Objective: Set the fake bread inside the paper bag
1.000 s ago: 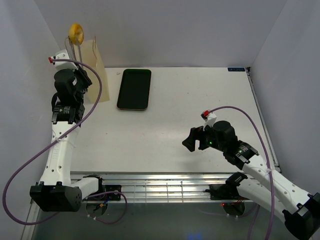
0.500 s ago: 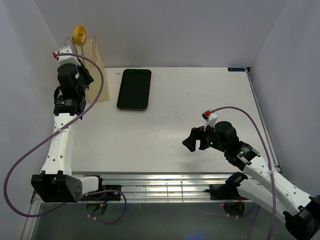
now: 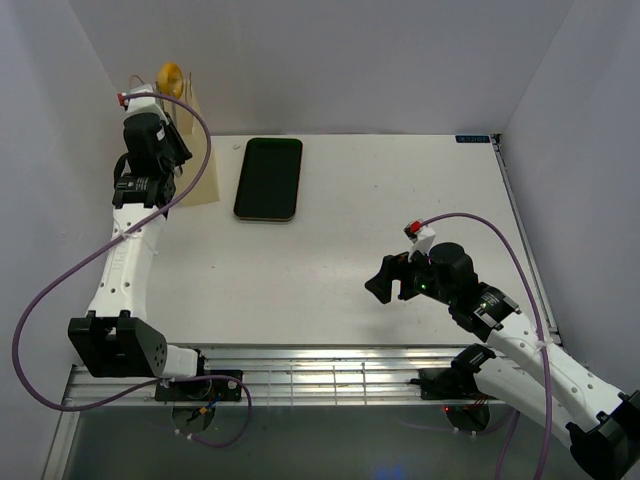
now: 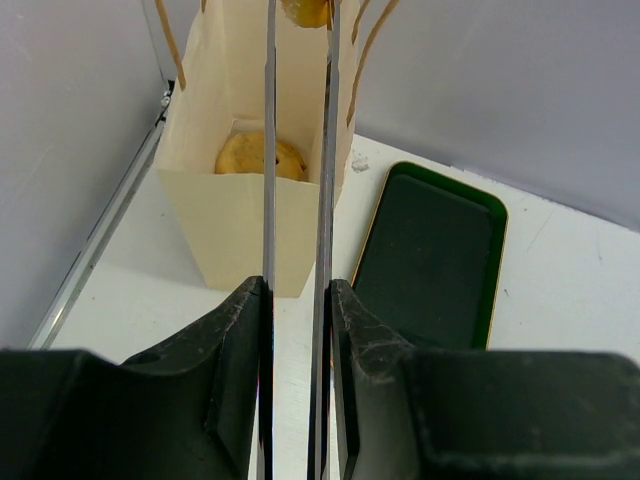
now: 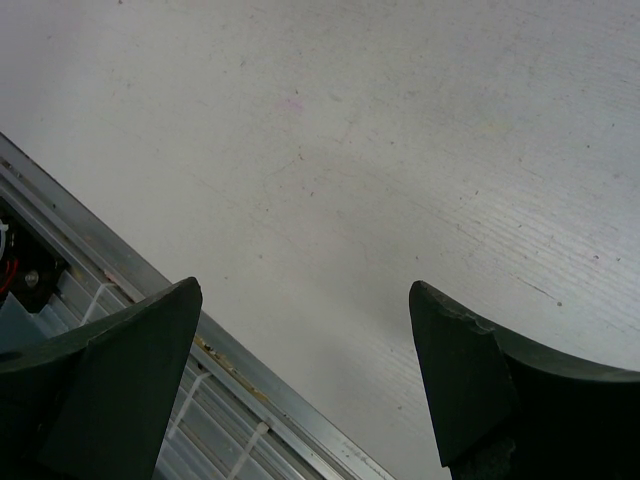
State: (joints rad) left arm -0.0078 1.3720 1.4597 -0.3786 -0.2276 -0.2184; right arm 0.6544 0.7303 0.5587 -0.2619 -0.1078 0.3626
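Golden-yellow, a toy pastry (image 3: pixel 170 76) hangs above the mouth of the paper bag (image 3: pixel 199 165) at the upper left of the overhead frame, pinched in the tips of long metal tongs held by the left gripper (image 4: pixel 299 20). We judge it light, rigid and a little slick, best nipped across its edge, as it is. A second pastry (image 4: pixel 260 157) lies on the bag's floor. At lower right, the right gripper (image 5: pixel 303 300) gapes wide over the white table (image 5: pixel 400 120), holding nothing.
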